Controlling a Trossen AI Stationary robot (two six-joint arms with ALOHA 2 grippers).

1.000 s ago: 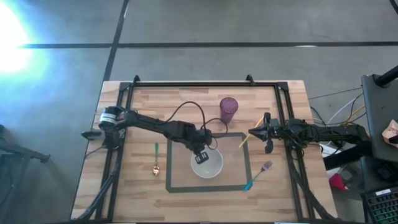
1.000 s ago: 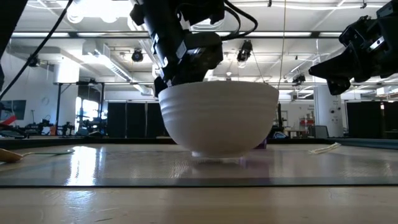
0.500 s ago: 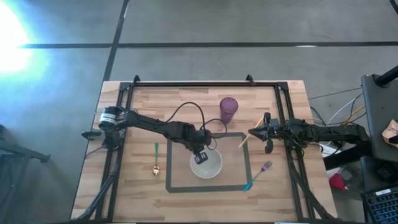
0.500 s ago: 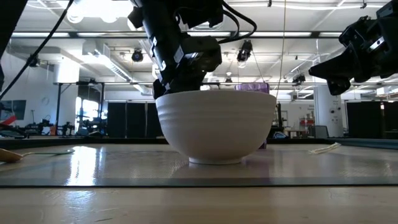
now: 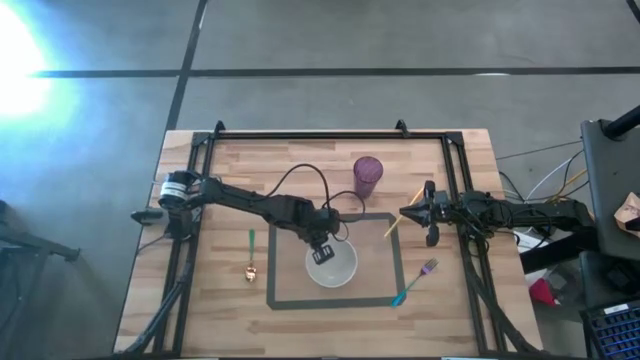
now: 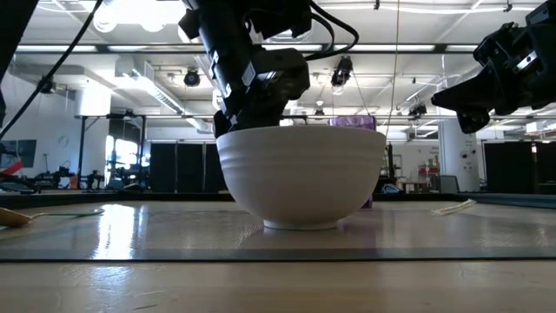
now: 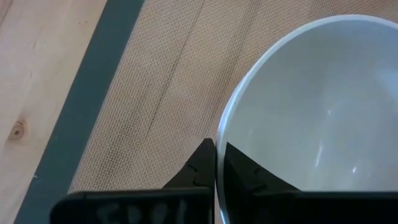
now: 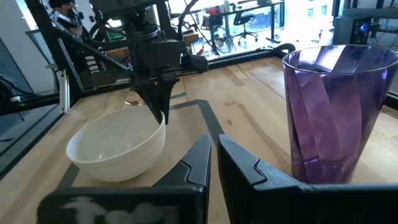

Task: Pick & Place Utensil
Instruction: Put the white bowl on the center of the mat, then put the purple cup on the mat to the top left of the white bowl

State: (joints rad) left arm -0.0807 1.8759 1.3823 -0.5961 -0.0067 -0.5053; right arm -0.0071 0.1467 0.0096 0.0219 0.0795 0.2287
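Note:
A white bowl (image 5: 332, 265) stands upright on its foot inside the dark taped square (image 5: 272, 290), with my left gripper (image 7: 216, 144) shut on its far-left rim. A green-handled spoon (image 5: 251, 258) lies on the wood left of the square. A fork with a teal handle (image 5: 415, 282) lies to the square's right, and a yellow stick (image 5: 392, 227) lies at its far right corner. My right gripper (image 8: 214, 155) hangs shut and empty above the table's right side, pointing left across the table. My left gripper holds the bowl's rim (image 7: 218, 127) on the far-left side of the bowl, one finger inside the bowl and one outside. The fingers come slanting down from the table's left. The bowl stands upright with its foot (image 6: 301, 224) on the table.
The purple cup stands upright just beyond the square's far edge. A black frame (image 5: 310, 133) runs along the table's far edge and both sides. Bare wood lies left of the square around the spoon.
The bowl, held a little above the table a second ago, has sunk onto its foot inside the square and has stood still since. My left gripper stays on its rim.

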